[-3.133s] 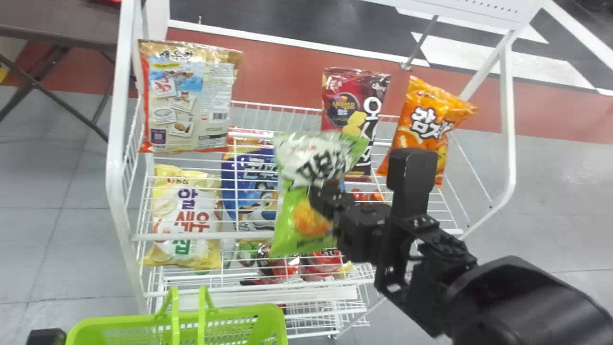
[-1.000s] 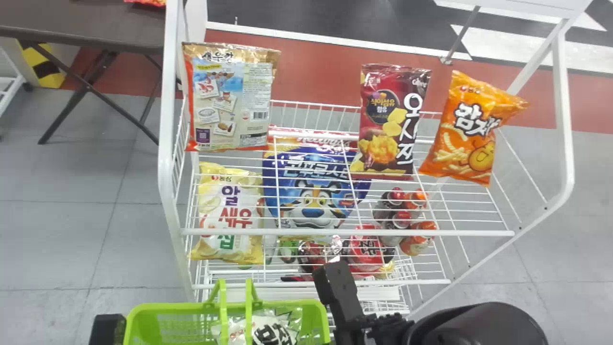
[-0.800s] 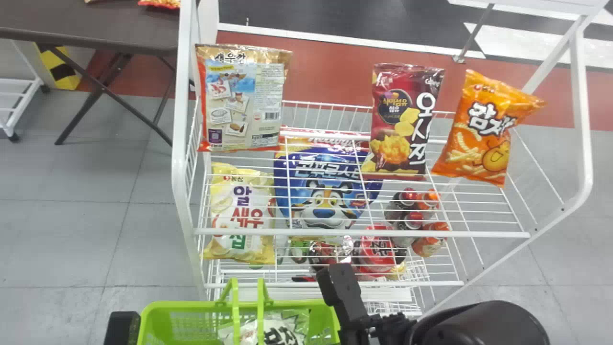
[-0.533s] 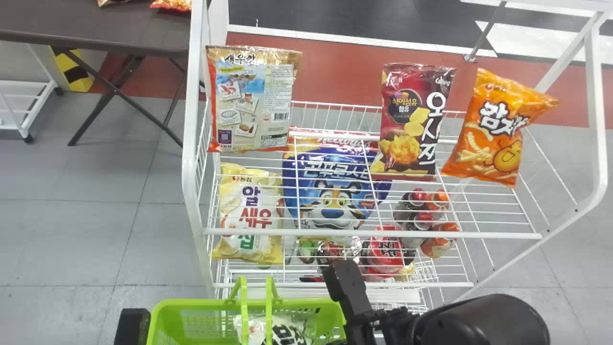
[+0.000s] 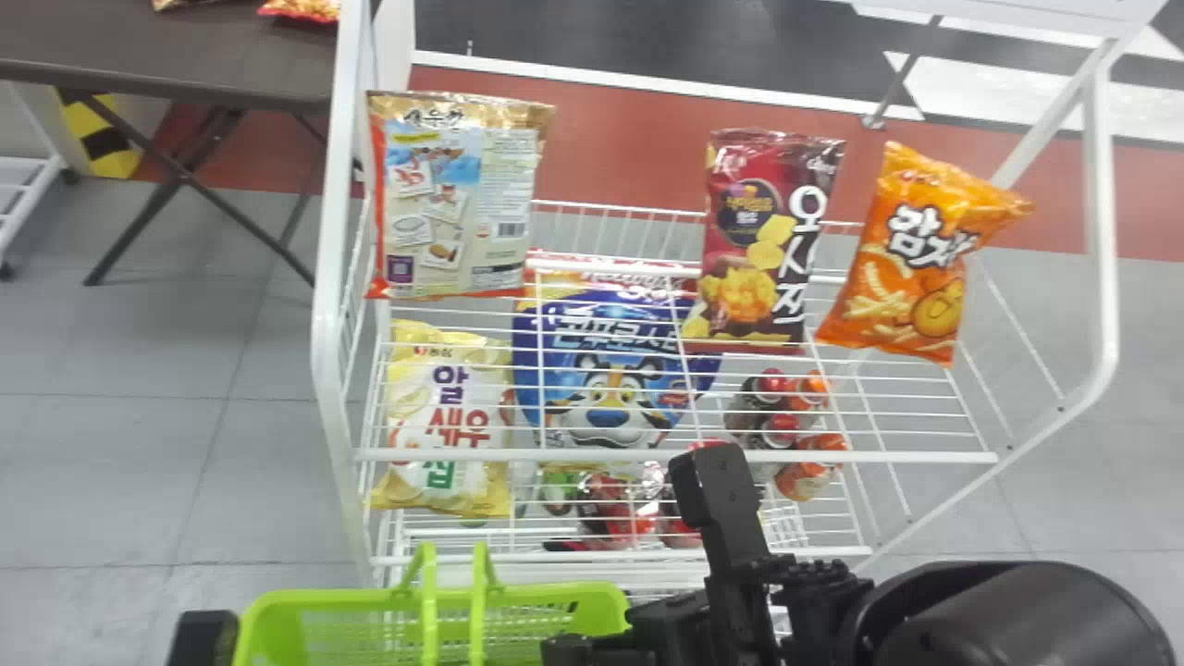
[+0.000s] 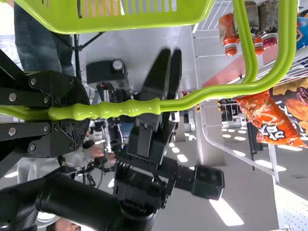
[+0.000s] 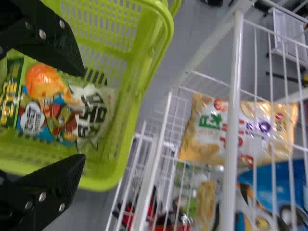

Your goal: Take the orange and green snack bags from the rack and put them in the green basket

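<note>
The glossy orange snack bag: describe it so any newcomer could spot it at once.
At the white wire rack, look right in the head view. The orange bag stands tilted there, right of a dark red and black snack bag, set apart by its orange pack and yellow cartoon face.

Near the rack's (image 5: 592,455) left edge were a beige bag (image 5: 458,199) and a yellow bag (image 5: 449,416); near its back edge, a maroon bag (image 5: 763,245).

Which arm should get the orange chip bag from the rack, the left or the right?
Probably the right. The right gripper is open and empty, and the orange bag is toward that side of the rack. The left gripper grips the handle of the green basket.
</note>
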Robot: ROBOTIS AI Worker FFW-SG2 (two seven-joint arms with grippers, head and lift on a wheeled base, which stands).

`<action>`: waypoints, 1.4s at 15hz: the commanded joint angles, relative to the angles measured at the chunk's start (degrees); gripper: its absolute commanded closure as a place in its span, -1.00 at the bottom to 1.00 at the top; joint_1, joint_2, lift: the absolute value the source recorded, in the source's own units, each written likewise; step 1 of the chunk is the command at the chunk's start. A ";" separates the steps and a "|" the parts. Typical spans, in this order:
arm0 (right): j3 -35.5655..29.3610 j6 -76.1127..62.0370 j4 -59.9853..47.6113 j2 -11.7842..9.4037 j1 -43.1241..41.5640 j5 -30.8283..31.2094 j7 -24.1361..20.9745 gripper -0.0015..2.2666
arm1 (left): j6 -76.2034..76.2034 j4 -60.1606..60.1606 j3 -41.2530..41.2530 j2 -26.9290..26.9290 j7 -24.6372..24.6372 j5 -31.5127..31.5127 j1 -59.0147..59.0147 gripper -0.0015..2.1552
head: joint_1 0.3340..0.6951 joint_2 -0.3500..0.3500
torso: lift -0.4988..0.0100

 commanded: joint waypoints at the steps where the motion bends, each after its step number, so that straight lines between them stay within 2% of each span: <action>1: -0.64 -10.43 -2.75 -1.27 3.50 7.27 0.60 -0.93 | -0.01 0.09 0.00 0.00 -0.09 0.00 0.00 0.99 | 1.00 -0.90 | 0.96; 2: -2.40 -17.11 -3.01 -1.27 3.59 7.45 0.96 -0.93 | -0.01 0.18 0.00 0.00 -0.09 0.00 0.00 0.99 | 1.00 -0.99 | 0.96; 7: -10.31 -50.34 2.26 -1.27 2.71 7.62 5.09 -0.93 | -0.01 0.18 0.00 0.00 -0.18 0.00 0.09 0.99 | 1.00 -1.00 | 0.96; 11: -15.85 -70.02 9.91 -1.27 0.25 5.86 6.84 -0.93 | -0.01 0.18 0.00 -0.09 0.00 -0.17 0.09 0.99 | 1.00 -1.00 | 0.96; 17: -22.35 -74.07 19.84 -0.83 -4.85 5.78 5.53 -0.93 | -0.01 0.53 -0.26 -0.09 0.09 -0.44 -0.26 0.99 | 1.00 -1.00 | 0.96; 21: -23.85 -73.89 28.36 -1.36 -10.21 6.65 5.61 -0.93 | 0.17 0.62 -0.26 0.08 0.00 -0.44 -0.35 0.99 | 1.00 -1.00 | 0.96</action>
